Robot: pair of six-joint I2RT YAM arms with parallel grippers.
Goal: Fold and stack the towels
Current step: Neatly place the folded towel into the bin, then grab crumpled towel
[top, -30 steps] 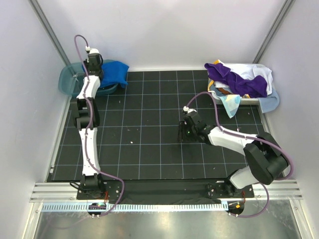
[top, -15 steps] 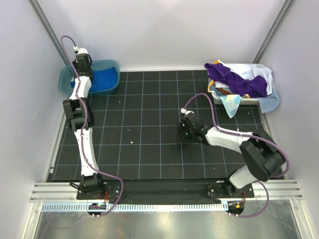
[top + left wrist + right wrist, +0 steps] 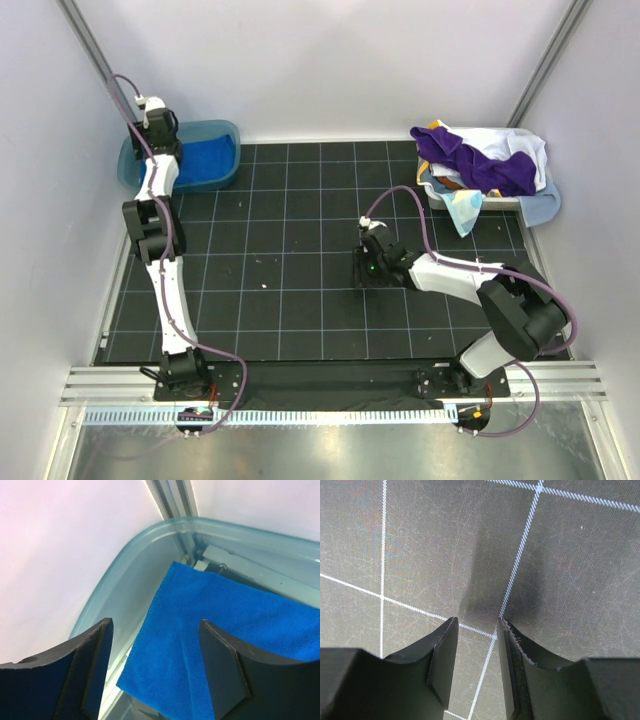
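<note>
A folded royal blue towel [image 3: 205,160] [image 3: 225,630] lies flat inside the teal tub [image 3: 228,130] at the back left. My left gripper [image 3: 157,122] [image 3: 155,625] hangs over the tub's left end, just above the towel's near corner. It is open, with nothing between its fingers. Several unfolded towels are heaped in the white basket [image 3: 500,201] at the back right: a purple one [image 3: 470,155], a white one [image 3: 522,146] and a light blue one [image 3: 461,211] hanging over the rim. My right gripper [image 3: 362,268] [image 3: 477,621] sits low over the black mat, open and empty.
The black gridded mat [image 3: 300,250] covers the table between the tub and the basket. White walls stand close behind the tub wall [image 3: 130,580] and on both sides. Metal rails run along the near edge by the arm bases.
The left gripper carried the blue towel leftward into the tub, then opened and let it go; the towel now lies flat. The right gripper edged slightly left.
</note>
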